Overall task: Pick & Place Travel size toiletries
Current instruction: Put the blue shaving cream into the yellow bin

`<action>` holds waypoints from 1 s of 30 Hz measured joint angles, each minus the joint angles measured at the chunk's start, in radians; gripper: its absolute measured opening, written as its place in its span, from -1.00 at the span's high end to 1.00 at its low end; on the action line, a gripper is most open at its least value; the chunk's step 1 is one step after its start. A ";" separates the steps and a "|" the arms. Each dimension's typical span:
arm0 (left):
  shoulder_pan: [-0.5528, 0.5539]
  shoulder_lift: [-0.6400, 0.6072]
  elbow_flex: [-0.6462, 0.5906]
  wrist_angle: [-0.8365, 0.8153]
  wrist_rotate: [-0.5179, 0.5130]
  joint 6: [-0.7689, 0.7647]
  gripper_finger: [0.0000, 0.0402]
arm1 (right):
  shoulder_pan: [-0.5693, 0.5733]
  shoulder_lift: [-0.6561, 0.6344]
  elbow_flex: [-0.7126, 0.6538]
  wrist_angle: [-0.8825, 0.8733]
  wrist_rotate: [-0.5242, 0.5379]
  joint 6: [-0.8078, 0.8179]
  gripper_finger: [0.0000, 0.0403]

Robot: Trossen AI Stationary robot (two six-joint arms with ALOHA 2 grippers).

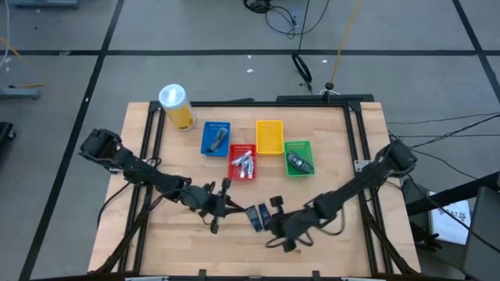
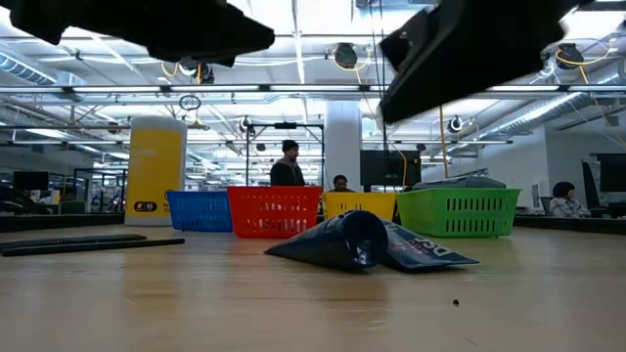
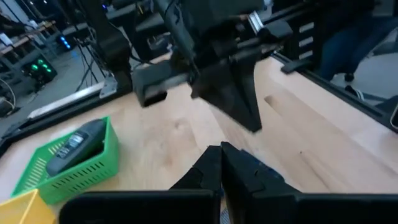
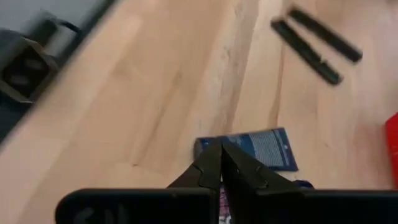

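Dark blue flat packet (image 2: 391,244) with white print lies crumpled on wood.

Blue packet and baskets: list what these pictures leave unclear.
- Blue packet: print too small to read in any view; in the right wrist view the shut right gripper covers its near edge.
- Blue basket: contents too small to name from above; the low view shows only its wall.
- Yellow basket: cut off by the left wrist view's edge.
- Left gripper: shut; nothing visible between its fingers.
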 joint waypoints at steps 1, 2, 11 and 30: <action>0.002 0.000 0.000 -0.005 -0.001 0.000 0.97 | -0.006 0.032 0.025 -0.016 -0.002 0.007 0.98; 0.003 0.000 0.000 -0.003 -0.003 0.003 0.97 | -0.015 0.061 0.046 -0.021 -0.009 0.014 0.98; 0.004 0.000 0.000 -0.001 -0.016 -0.030 0.96 | -0.139 0.092 0.069 -0.194 -0.090 0.124 0.98; 0.002 0.000 0.000 -0.001 -0.046 -0.044 0.95 | -0.166 0.155 0.070 -0.097 -0.179 0.129 0.98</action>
